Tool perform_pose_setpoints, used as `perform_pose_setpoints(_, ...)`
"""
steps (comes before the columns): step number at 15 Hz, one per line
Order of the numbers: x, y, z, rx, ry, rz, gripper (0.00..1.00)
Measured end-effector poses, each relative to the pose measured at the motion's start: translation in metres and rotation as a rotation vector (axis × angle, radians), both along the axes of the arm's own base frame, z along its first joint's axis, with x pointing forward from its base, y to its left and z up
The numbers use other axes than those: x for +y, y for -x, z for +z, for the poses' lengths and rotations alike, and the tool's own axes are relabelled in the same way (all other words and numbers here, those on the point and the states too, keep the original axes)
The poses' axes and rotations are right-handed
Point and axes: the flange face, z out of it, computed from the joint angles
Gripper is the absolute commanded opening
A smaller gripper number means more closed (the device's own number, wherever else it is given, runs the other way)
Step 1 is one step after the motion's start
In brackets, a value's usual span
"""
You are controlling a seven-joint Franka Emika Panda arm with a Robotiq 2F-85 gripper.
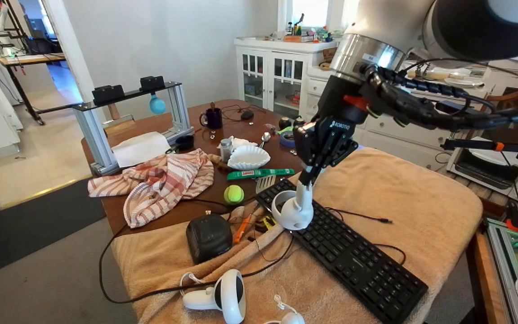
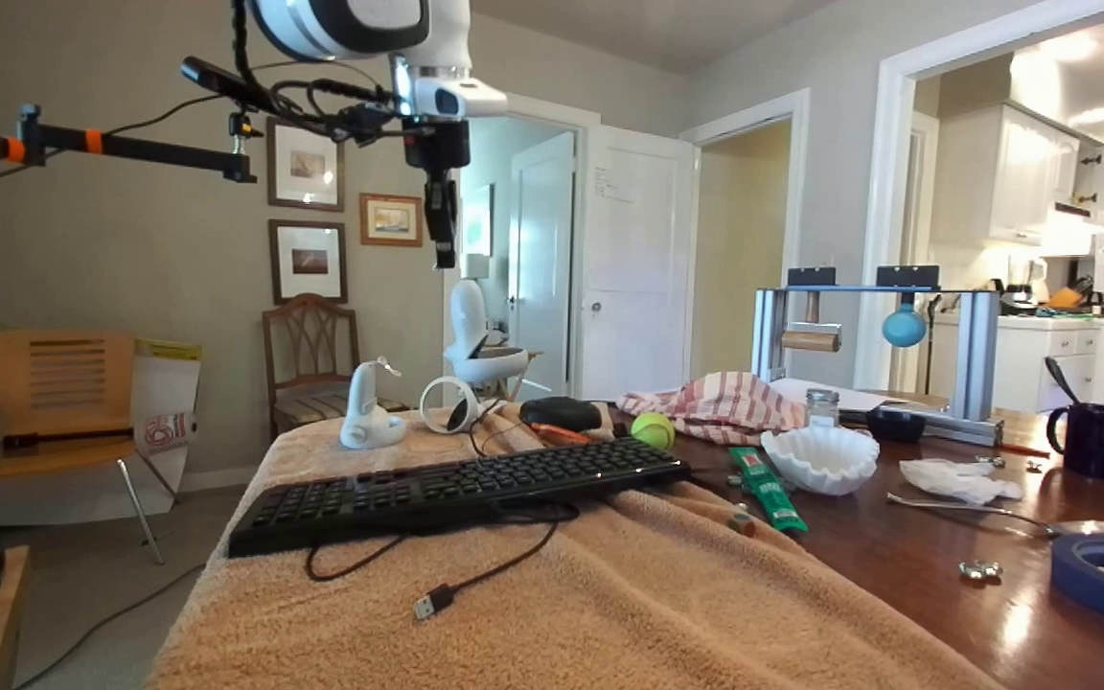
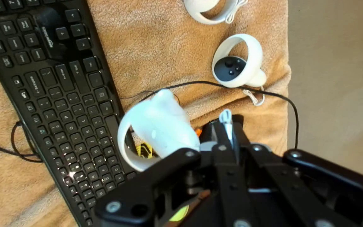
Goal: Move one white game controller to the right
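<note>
1. The pincer (image 2: 444, 257) is together, clamped on the thin strap (image 3: 226, 116) of the white game controller (image 2: 464, 311).
2. In an exterior view, this controller hangs in the air with its ring (image 2: 504, 362) at the bottom, over the tabletop (image 2: 897, 565), on the side of the keyboard (image 2: 456, 494) that faces the far edge. I cannot tell how much of it is over the keyboard.
3. The step looks like carrying. A thing on a strap can swing, so go slowly and stop softly.
4. Carry it high, so the ring does not bump the keyboard.
5. Near that far edge rest a standing controller (image 2: 360, 412) and a lying controller (image 3: 255, 60). Stay away from them.
6. I am not sure which way "right" is. My guess is the blanket (image 2: 609, 594) past the keyboard, toward the near edge, where a cable plug (image 2: 437, 599) lies.
7. Set the ring down beside the cable plug, well in from the left edge. Wait until it stops swinging, then let go.
</note>
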Motion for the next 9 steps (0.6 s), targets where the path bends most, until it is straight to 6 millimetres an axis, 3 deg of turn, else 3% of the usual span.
perform_pose_setpoints(5,-0.053,0.014,0.017,-0.033,-0.045,-0.11,0.02)
perform_pose_setpoints(9,-0.111,0.034,0.015,-0.058,-0.049,-0.135,0.02)
